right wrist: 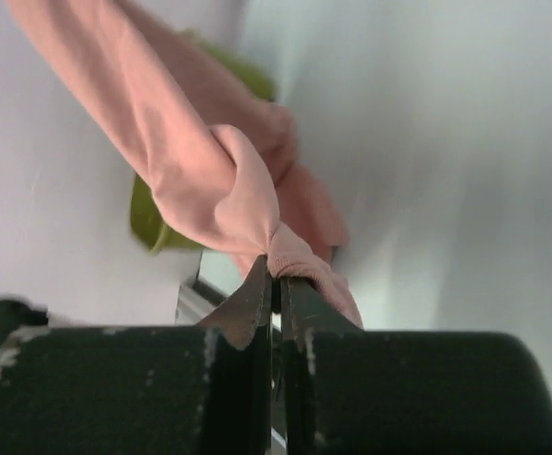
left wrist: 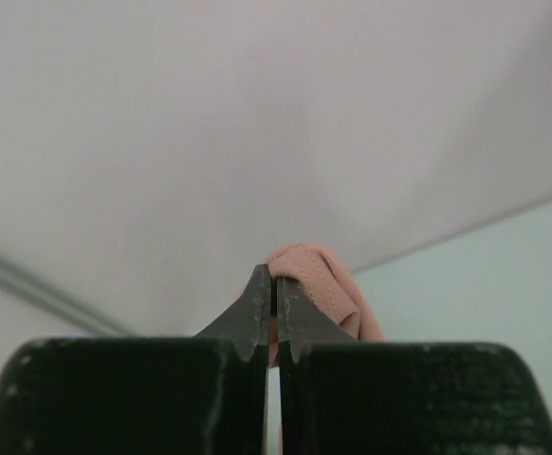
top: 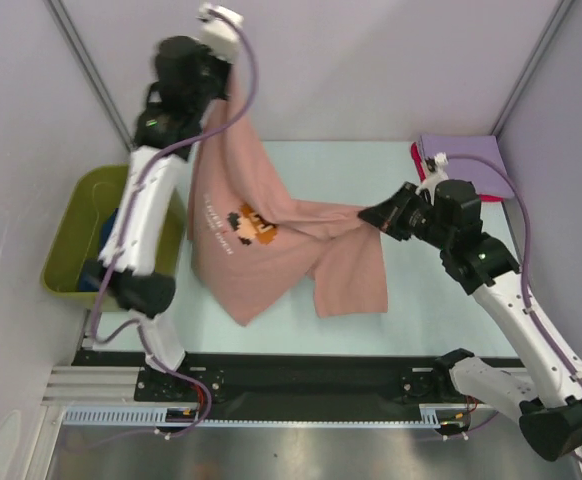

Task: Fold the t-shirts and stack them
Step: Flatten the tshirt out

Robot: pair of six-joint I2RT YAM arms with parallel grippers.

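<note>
Hanging between both arms, salmon-pink t-shirt (top: 261, 250), lower part draped on table (top: 421, 300); left end effector (top: 223, 78) clamped on its edge, raised high; right end effector (top: 367, 213) clamped on bunched cloth, lower; lavender t-shirt (top: 468, 160) at far right corner

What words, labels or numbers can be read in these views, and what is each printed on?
On the salmon-pink t-shirt: a line of white lettering beside a pixel-character print, too small to read.
No other text, label or number shows in any view.
</note>
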